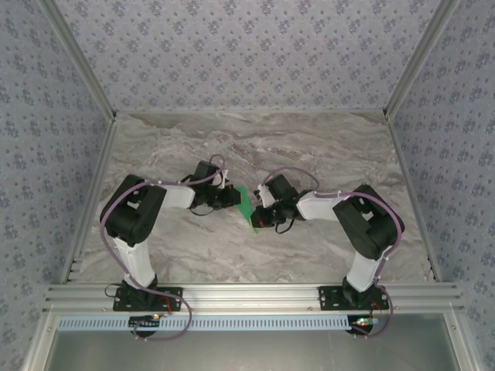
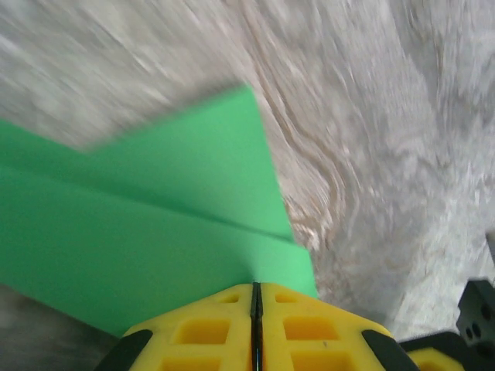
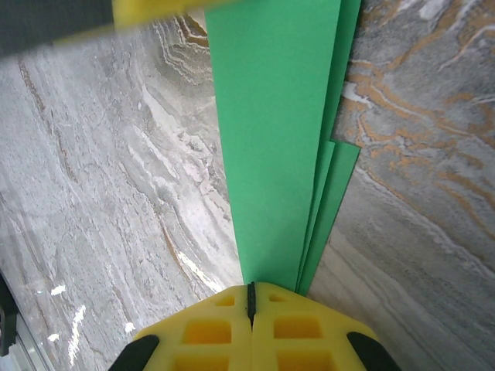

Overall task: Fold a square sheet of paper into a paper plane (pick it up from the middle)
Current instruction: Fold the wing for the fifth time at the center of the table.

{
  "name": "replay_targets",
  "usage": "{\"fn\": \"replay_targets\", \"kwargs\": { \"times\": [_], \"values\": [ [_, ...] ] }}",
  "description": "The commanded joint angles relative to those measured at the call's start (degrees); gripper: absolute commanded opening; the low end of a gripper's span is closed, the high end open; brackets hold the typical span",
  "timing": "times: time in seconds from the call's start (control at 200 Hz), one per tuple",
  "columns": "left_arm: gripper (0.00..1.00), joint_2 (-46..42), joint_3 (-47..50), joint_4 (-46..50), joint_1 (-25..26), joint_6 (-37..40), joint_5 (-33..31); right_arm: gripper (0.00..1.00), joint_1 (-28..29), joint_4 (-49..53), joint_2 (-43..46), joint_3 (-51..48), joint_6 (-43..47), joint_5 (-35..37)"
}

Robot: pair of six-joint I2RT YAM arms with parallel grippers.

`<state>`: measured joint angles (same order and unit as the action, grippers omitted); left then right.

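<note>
The bright green paper plane (image 1: pixel 247 207), folded into a narrow layered dart, lies between both grippers on the middle of the marble table. My left gripper (image 1: pixel 234 195) is shut on one end; in the left wrist view its yellow jaws (image 2: pixel 257 287) meet on the edge of the plane (image 2: pixel 155 224), whose folded layers spread away to the left. My right gripper (image 1: pixel 260 213) is shut on the other end. In the right wrist view the green plane (image 3: pixel 271 139) runs straight up from that gripper (image 3: pixel 250 287), with the left gripper's yellow finger (image 3: pixel 155 9) at the top.
The marble table (image 1: pixel 325 147) lies bare around the arms, enclosed by patterned walls (image 1: pixel 247 46) and an aluminium frame rail (image 1: pixel 255 294) at the near edge. The dark edge of the other arm (image 2: pixel 478 309) shows at the lower right of the left wrist view.
</note>
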<state>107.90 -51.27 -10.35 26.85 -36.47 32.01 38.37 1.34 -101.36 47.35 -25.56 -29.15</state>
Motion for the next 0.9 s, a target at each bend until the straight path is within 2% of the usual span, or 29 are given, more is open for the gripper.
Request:
{"fn": "replay_targets", "kwargs": {
  "times": [0.0,0.31,0.425,0.55,0.6,0.7,0.799,0.894],
  "values": [
    [0.11,4.39,-1.95,3.37,-6.84,3.16,-12.42,0.00,1.71,12.85,-5.44,-4.48,1.38,4.27],
    [0.13,4.74,-2.60,2.37,-14.57,1.88,-11.89,0.00,1.70,11.75,-5.00,-4.33,0.63,3.44],
    [0.16,2.04,-3.39,3.00,-14.85,0.96,-10.66,0.00,2.26,9.74,-3.27,-3.58,-0.94,2.35],
    [0.25,-3.18,-3.66,5.50,-13.58,-0.41,-10.77,0.03,3.06,7.87,1.35,-1.37,-3.77,2.67],
    [0.30,-5.46,-3.84,7.91,-12.24,-0.70,-12.31,0.09,3.21,7.13,3.73,-0.36,-5.13,3.47],
    [0.40,-9.71,-5.30,16.60,-8.12,-0.50,-20.26,0.28,3.26,6.90,9.47,0.81,-7.26,6.18],
    [0.49,-12.85,-6.77,25.26,-3.18,-1.66,-28.73,0.45,2.88,8.11,15.23,0.59,-8.51,11.09],
    [0.60,-14.41,-8.25,31.12,1.57,-4.17,-33.78,0.58,1.87,9.97,20.30,-1.11,-9.58,16.84]
  ]
}}
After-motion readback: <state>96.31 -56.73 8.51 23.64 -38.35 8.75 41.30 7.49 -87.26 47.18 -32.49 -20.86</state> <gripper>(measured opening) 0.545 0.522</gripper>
